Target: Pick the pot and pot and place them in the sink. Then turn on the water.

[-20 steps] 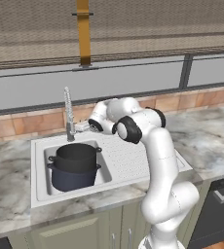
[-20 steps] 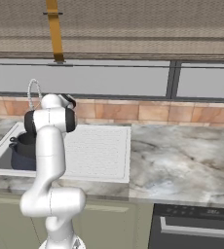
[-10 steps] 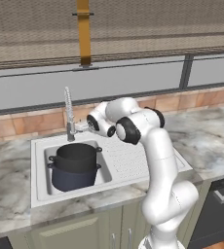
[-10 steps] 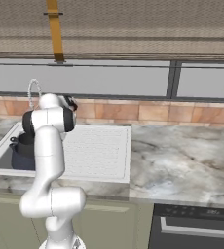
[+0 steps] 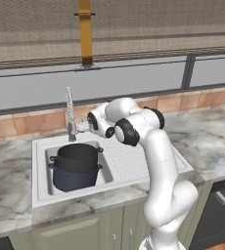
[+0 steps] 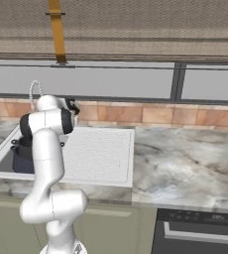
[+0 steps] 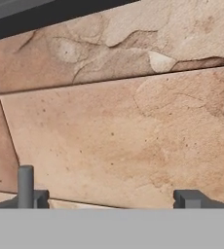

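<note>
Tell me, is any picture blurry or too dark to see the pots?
Left base view: even light, pots sharp in the sink. Right base view: softer, the arm covers most of them. Hand view: sharp tan tiles, with the gripper open.

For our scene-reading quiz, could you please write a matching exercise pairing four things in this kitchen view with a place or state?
Things:
1. black pot
2. navy pot
3. faucet
4. gripper

Descriptions:
a. stands behind the sink basin
b. sits in the basin, under another pot
c. fingers wide open, holding nothing
d. nested on top of another pot

Pairs: 1-d, 2-b, 3-a, 4-c
</note>
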Tool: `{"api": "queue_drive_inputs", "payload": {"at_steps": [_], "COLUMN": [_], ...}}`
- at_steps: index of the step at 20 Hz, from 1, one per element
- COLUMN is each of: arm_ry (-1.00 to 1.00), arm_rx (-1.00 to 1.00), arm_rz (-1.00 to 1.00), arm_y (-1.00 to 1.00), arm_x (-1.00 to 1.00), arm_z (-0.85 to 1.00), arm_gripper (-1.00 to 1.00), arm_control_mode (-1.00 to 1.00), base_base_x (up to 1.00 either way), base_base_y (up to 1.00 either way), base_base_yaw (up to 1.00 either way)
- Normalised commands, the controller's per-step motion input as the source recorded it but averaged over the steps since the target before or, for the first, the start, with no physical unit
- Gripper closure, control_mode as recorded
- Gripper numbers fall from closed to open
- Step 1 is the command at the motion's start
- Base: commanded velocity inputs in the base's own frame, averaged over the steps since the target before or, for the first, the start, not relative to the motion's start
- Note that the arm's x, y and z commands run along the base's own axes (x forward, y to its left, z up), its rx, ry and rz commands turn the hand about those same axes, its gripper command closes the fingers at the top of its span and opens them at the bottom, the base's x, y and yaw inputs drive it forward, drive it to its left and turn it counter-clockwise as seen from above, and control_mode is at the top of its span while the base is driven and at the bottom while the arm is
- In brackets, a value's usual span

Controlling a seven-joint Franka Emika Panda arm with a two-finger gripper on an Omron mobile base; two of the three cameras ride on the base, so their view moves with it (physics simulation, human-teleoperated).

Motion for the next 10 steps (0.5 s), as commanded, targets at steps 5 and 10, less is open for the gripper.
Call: {"api": "queue_drive_inputs", "payload": {"at_steps": [5, 10], "arm_ry": [0.0, 0.0], "arm_rx": [0.0, 0.0], "arm_rz": [-0.09, -0.1], "arm_y": [-0.65, -0.73], "arm_x": [0.0, -0.01], "arm_z": [-0.11, -0.11], "arm_gripper": [-1.0, -1.0], "arm_control_mode": [-1.0, -1.0], "base_base_x": [0.0, 0.0], "base_base_y": [0.0, 0.0], "base_base_yaw": [0.0, 0.0]}}
